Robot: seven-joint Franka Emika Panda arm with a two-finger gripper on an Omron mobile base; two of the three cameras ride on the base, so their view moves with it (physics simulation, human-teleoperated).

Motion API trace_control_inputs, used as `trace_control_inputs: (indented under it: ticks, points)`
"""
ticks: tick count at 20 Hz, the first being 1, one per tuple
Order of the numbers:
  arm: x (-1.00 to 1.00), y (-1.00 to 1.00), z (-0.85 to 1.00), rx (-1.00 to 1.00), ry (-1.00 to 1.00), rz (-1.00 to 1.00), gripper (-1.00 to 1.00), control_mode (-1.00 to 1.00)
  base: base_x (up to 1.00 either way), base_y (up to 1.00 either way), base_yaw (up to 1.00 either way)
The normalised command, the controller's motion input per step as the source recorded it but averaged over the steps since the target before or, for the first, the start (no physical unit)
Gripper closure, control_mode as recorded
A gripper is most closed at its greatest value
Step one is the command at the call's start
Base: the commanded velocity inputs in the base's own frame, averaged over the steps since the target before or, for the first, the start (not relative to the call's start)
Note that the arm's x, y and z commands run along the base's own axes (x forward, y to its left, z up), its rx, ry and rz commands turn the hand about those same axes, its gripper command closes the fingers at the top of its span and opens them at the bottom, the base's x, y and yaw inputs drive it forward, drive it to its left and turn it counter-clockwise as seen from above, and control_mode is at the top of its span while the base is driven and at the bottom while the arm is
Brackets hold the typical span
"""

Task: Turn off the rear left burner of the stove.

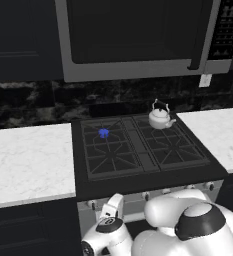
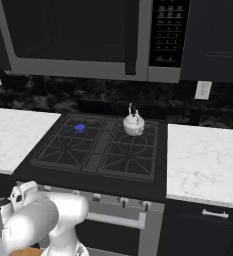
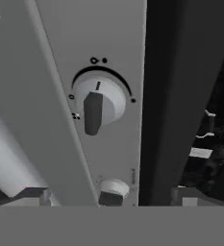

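The stove (image 1: pixel 138 183) stands between two counters, and its rear left burner (image 1: pixel 103 133) shows a small blue flame, also seen in the right base view (image 2: pixel 80 128). In the hand view a silver knob (image 3: pixel 98 106) on the steel control panel sits dead ahead, close up, its grip pointing down. A second knob (image 3: pixel 112 192) lies lower on the same panel. My gripper (image 3: pixel 108 198) is open, its fingertips (image 3: pixel 34 195) wide apart at the bottom edge and touching nothing. The hand (image 1: pixel 113 205) is low in front of the stove's left end.
A steel kettle (image 1: pixel 160 118) stands on the rear right burner. A microwave (image 1: pixel 138 40) hangs above the stove. White marble counters (image 1: pixel 28 160) flank it on both sides. The oven handle (image 2: pixel 113 220) runs below the knob row (image 2: pixel 123 201).
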Motion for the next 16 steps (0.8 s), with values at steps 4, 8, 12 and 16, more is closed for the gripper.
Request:
trace_control_inputs:
  ticks: [4, 8, 12, 16]
  points:
    - [0.27, 0.58, 0.02, -0.10, -0.20, 0.04, -1.00, -1.00, 0.00, 0.00, 0.00]
    - [0.33, 0.53, 0.00, -0.04, -0.18, 0.02, -1.00, -1.00, 0.00, 0.00, 0.00]
    - [0.26, 0.21, 0.00, 0.03, -0.10, 0.01, -1.00, -1.00, 0.00, 0.00, 0.00]
    - [0.01, 0.00, -0.27, 0.00, -0.12, 0.04, -1.00, -1.00, 0.00, 0.00, 0.00]
